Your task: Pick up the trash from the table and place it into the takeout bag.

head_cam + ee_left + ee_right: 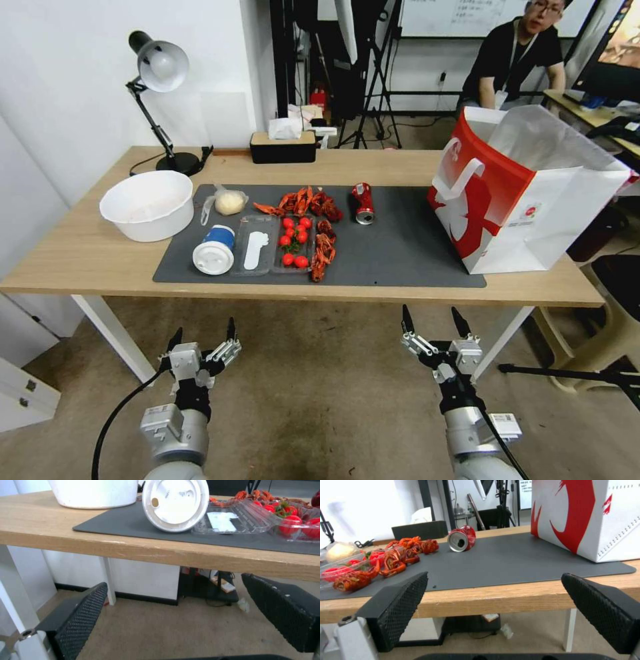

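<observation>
The red can (pixel 363 203) lies on its side on the worktop (pixel 87 257), left of the takeout bag (pixel 527 193), mouth toward the right hand (pixel 433 323); both this and the left hand (pixel 203 333) are wide open, empty.

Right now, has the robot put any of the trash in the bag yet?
Not that shows. The red can, blue white-lidded cup, clear bag with pale yellow lump and white bowl all sit on the table. Nothing is in hand: the left gripper and right gripper hang open before the table's near edge. All of the picking is left; the takeout bag stands open, its inside hidden.
</observation>
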Motion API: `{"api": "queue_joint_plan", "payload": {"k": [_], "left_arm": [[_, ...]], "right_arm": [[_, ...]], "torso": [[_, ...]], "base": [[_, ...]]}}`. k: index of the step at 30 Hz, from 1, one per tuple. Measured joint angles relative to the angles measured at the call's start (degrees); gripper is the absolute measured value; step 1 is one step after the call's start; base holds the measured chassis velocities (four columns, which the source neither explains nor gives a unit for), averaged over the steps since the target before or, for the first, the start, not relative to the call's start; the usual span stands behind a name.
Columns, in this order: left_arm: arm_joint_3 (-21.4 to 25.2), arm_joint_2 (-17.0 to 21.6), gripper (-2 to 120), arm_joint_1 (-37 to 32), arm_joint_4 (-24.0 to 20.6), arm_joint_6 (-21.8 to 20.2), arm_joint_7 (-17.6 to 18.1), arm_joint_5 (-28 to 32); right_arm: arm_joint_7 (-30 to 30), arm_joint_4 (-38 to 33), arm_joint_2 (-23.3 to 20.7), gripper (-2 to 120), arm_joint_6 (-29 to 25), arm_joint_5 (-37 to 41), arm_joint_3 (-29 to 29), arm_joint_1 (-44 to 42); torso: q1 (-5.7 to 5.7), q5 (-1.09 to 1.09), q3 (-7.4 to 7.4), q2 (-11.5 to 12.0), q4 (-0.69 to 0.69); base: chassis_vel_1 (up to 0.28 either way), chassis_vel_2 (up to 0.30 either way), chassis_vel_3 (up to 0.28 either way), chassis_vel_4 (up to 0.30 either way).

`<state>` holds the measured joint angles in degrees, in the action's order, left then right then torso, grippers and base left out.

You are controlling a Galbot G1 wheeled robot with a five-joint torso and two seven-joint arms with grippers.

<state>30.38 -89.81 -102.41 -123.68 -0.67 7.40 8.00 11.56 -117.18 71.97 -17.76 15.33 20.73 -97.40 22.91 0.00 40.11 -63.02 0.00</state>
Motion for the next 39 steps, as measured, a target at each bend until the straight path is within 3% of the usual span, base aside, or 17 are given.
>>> {"api": "queue_joint_plan", "payload": {"k": [16,21,39], "left_arm": [[0.17,-0.14,100,-0.69,-0.85,0.37,-0.04,-0.24],[0.01,-0.09,100,-0.2,0.02,0.53,-0.32,-0.95],[-0.76,-0.83,100,0.25,0.52,1.39,-0.52,-1.46]], "right_arm": [[0.8,-2.14,-2.66,100,6.35,3.75,-3.1,7.19],[2.41,0.91,-3.15,100,10.73,5.3,-7.57,17.55],[9.22,8.99,-2.67,100,18.93,10.65,-16.56,37.55]], "torso": [[0.0,0.0,0.0,0.0,0.0],[0.01,0.0,0.01,0.0,0.0],[0.01,0.0,0.01,0.0,-0.01]], "base": [[0.0,0.0,0.0,0.0],[0.0,0.0,0.0,0.0],[0.0,0.0,0.0,0.0]]}}
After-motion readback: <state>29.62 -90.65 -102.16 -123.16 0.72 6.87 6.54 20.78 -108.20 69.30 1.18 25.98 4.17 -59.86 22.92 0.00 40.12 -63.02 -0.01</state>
